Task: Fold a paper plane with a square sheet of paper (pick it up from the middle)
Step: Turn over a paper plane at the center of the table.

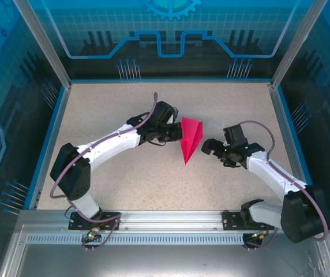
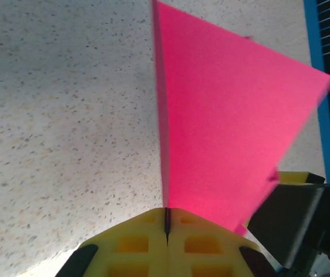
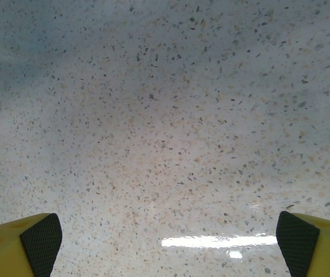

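The magenta-pink square sheet of paper is folded into a narrow pointed paper plane [image 1: 190, 138] near the middle of the table, its tip toward the near edge. My left gripper [image 1: 176, 134] is at its left side. In the left wrist view the yellow jaws [image 2: 167, 216] are pressed together on the plane's folded edge, and the pink wing [image 2: 228, 127] rises up and to the right. My right gripper [image 1: 208, 147] is just right of the plane, apart from it. It stands open [image 3: 169, 248], with bare table between its fingers.
The speckled tabletop [image 1: 124, 184] is ringed by a blue rim [image 1: 49, 138] and clear enclosure walls. The right gripper's dark body [image 2: 303, 213] appears close behind the plane in the left wrist view.
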Tool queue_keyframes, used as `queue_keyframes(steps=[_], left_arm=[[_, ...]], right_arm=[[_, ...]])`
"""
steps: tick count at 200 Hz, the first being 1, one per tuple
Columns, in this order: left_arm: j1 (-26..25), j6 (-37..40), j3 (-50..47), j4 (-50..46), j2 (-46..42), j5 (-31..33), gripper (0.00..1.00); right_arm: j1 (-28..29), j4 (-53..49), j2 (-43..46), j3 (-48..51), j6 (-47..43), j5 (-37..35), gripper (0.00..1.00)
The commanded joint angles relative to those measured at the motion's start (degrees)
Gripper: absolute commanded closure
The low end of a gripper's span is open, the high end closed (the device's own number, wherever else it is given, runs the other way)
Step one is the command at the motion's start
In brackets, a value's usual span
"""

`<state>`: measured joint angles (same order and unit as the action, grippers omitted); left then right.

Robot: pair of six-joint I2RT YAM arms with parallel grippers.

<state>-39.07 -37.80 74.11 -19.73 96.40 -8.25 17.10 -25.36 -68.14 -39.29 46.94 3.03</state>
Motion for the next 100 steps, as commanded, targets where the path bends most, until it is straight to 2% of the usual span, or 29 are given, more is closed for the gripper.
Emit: queue_keyframes(steps=[1, 22, 50, 100], left_arm=[[0.83, -3.9, -5.81, 12.66, 2.16, -8.41, 1.0], [1.09, -8.78, -11.12, 22.43, 3.86, -11.58, 1.0], [1.06, -12.95, -16.62, 31.1, 4.88, -11.84, 1.0], [1.09, -14.56, -21.96, 34.21, 5.78, -9.8, 1.0]], right_arm=[[1.19, 0.42, 1.37, -1.3, 0.5, -0.69, 0.01], [1.94, -0.12, 2.61, -1.1, 1.57, -2.98, 0.01], [3.34, -0.06, 3.48, -0.88, 1.8, -4.08, 0.02], [11.74, 3.38, -2.09, -3.6, -0.56, -3.1, 0.25]])
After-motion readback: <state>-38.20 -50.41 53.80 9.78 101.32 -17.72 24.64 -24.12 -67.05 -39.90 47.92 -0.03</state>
